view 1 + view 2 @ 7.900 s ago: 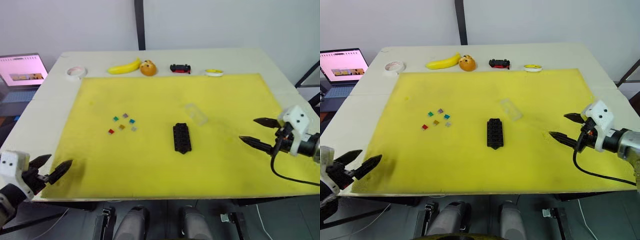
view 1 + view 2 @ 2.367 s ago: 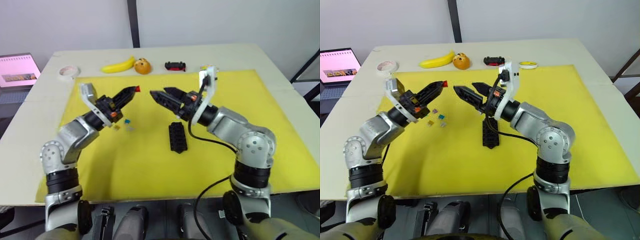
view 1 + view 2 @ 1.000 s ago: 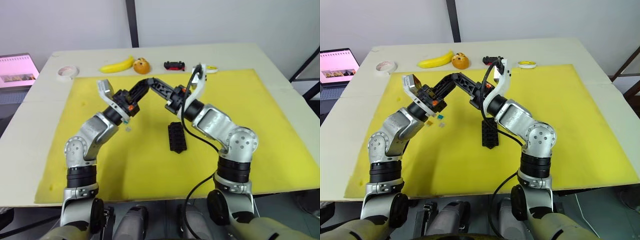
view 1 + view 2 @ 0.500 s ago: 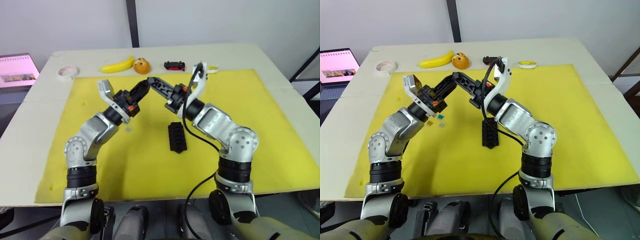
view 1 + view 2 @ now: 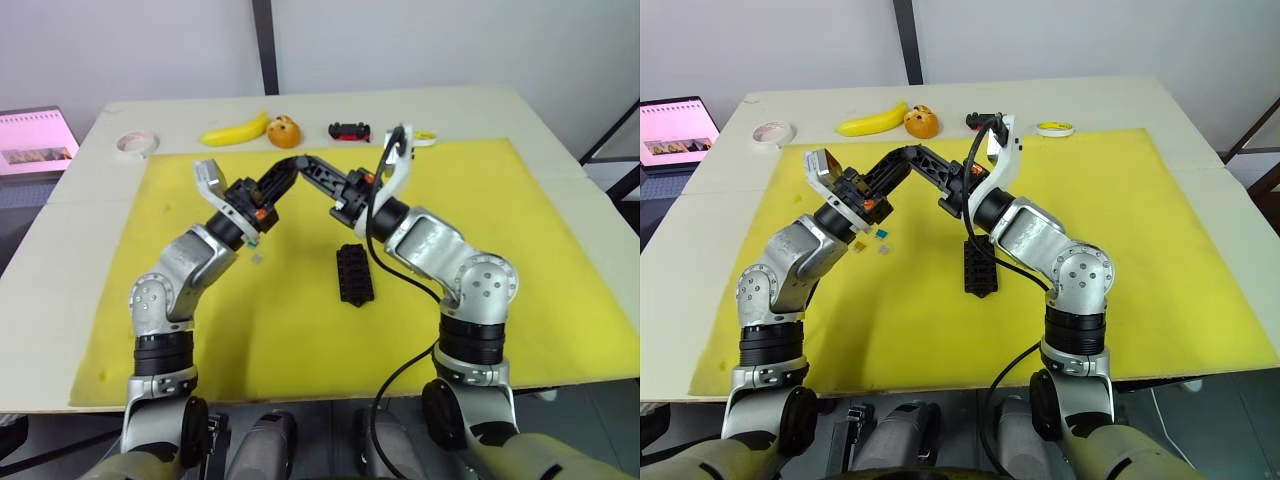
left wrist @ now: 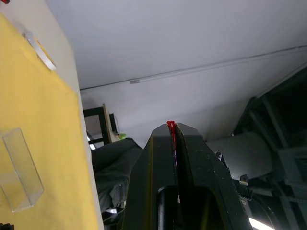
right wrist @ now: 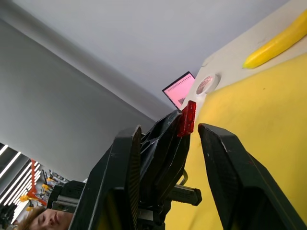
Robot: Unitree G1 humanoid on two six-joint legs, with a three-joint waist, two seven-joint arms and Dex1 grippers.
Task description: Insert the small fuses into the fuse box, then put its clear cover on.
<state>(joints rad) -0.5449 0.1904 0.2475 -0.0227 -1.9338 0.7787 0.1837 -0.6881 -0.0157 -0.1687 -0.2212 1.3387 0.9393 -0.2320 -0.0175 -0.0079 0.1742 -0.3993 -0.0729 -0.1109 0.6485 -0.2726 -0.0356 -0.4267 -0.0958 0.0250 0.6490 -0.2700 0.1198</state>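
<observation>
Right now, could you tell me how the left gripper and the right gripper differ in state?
The left gripper is shut on the red fuse, pinched at its fingertips; the right gripper is open and holds nothing. The right gripper's fingers straddle the left gripper's tip. Both are raised above the yellow mat, tips meeting.

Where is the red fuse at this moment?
The red fuse is pinched in the left tool, raised above the yellow mat between the open fingers of the right tool.
</observation>
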